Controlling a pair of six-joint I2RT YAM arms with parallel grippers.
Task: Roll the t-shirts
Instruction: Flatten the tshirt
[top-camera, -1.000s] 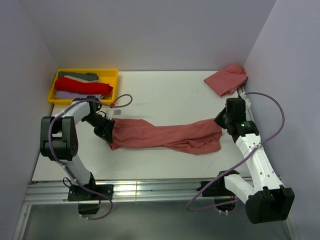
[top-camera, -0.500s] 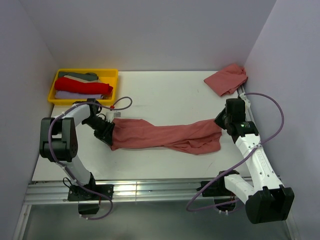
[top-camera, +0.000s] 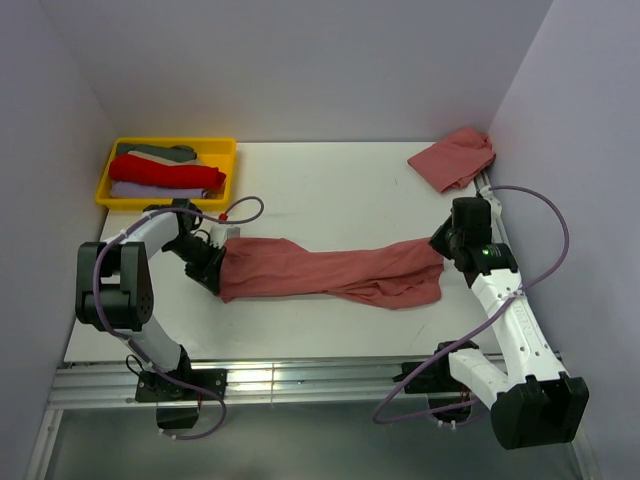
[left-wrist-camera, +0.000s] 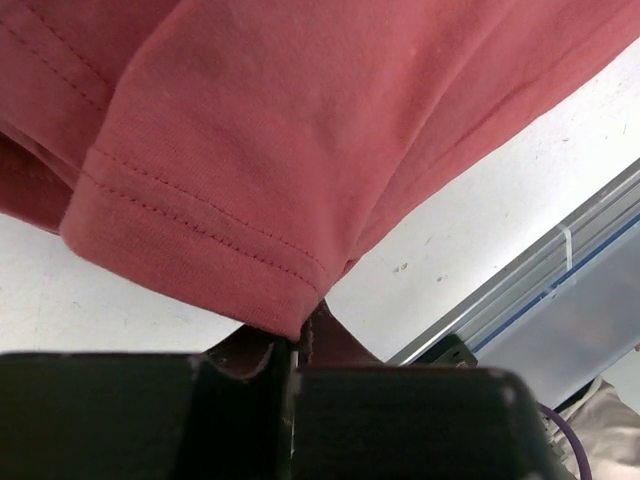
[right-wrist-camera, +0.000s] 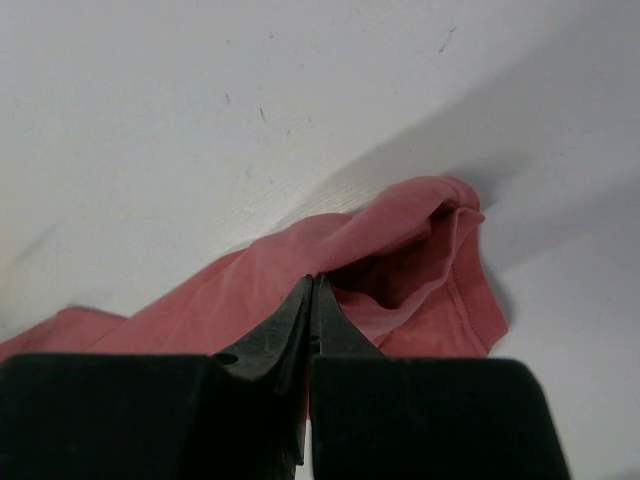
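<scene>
A salmon-red t-shirt (top-camera: 330, 270) lies bunched in a long band across the middle of the table, stretched between both arms. My left gripper (top-camera: 212, 268) is at its left end. In the left wrist view that gripper (left-wrist-camera: 297, 345) is shut on the stitched hem of the t-shirt (left-wrist-camera: 300, 130). My right gripper (top-camera: 443, 244) is at the band's right end. Its fingers (right-wrist-camera: 312, 290) are shut, with their tips pinching a fold of the t-shirt (right-wrist-camera: 400, 250). A second salmon t-shirt (top-camera: 455, 158) lies crumpled at the back right corner.
A yellow tray (top-camera: 222, 146) at the back left holds a red rolled cloth (top-camera: 165, 172) and grey cloths. Purple walls close in the table on the left, back and right. A metal rail (top-camera: 300, 380) runs along the near edge.
My left gripper's jaws have closed on the shirt's left hem, and that arm has shifted slightly to the left. The right arm has not moved.
</scene>
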